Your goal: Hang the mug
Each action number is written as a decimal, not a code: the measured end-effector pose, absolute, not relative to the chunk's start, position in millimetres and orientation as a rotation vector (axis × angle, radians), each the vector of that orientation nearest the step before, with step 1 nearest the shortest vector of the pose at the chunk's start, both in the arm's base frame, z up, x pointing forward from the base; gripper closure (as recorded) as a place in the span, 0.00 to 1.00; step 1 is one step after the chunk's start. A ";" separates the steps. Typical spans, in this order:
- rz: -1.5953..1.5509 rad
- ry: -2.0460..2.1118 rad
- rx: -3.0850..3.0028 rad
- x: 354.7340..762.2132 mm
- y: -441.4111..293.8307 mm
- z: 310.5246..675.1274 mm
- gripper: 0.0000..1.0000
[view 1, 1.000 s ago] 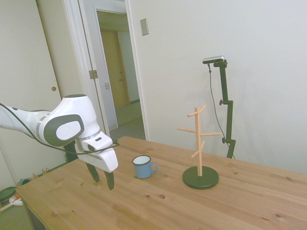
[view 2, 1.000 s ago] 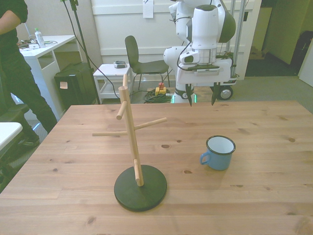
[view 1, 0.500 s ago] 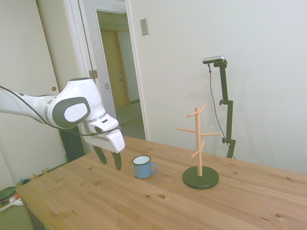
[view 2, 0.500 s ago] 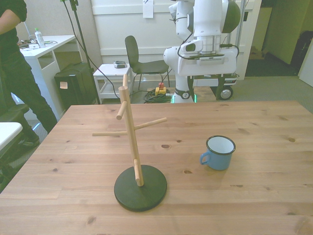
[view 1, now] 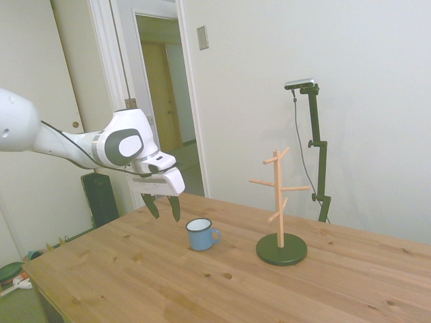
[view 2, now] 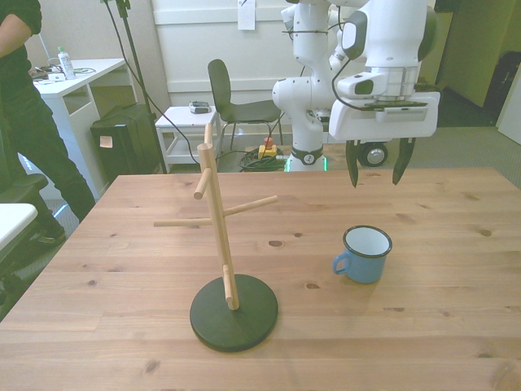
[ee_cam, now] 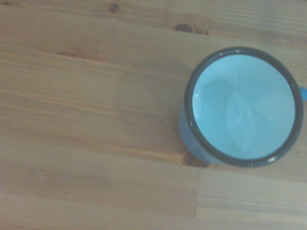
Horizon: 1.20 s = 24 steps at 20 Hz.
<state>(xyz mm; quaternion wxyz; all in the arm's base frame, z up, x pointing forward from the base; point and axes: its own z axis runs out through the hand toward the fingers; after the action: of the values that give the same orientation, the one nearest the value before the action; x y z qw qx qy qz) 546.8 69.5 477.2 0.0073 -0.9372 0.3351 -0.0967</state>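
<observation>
Side view: our gripper (view 1: 166, 209) hangs spread and empty above the table (view 1: 135, 276), just short of the upright mug (view 1: 200, 235). Front view: the mug stands to the right of the wooden rack (view 2: 218, 236), well apart. Wrist view: we look into its white inside.
</observation>
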 end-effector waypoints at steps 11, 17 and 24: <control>-0.321 0.949 -2.992 604.2 94.6 441.5 0.00; -0.293 0.953 -3.002 620.4 95.7 418.6 0.00; -0.277 0.944 -3.016 624.1 99.9 407.9 1.00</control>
<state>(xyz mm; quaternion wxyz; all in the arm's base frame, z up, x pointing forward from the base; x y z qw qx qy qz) 624.1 99.9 407.9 -0.0155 -0.9506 0.2974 -0.0872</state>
